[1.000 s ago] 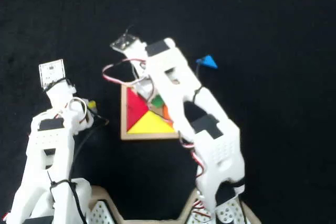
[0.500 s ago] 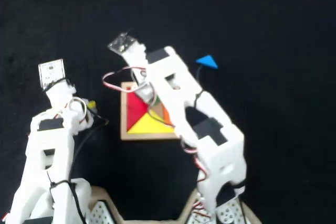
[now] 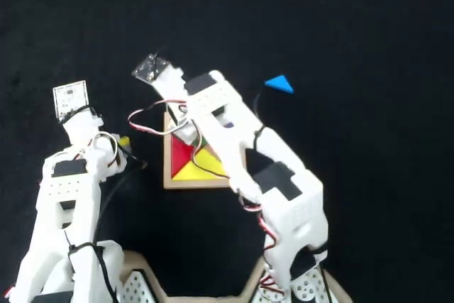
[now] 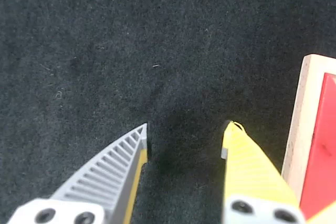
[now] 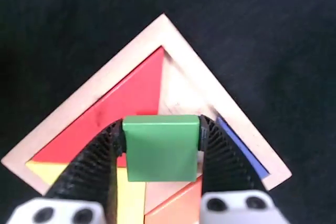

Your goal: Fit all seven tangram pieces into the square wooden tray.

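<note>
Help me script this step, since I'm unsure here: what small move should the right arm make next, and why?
Probably lower the green square toward the bare wood patch beside the red triangle: the right jaws hold it over the tray.

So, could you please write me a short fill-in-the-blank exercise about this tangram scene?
1. The right gripper holds a ___ square piece.
2. The red piece in the wooden tray is a ___.
3. The left gripper over the black cloth is ___.
4. The blue triangle on the cloth lies ___ the tray.
Missing words: green; triangle; open; outside.
</note>
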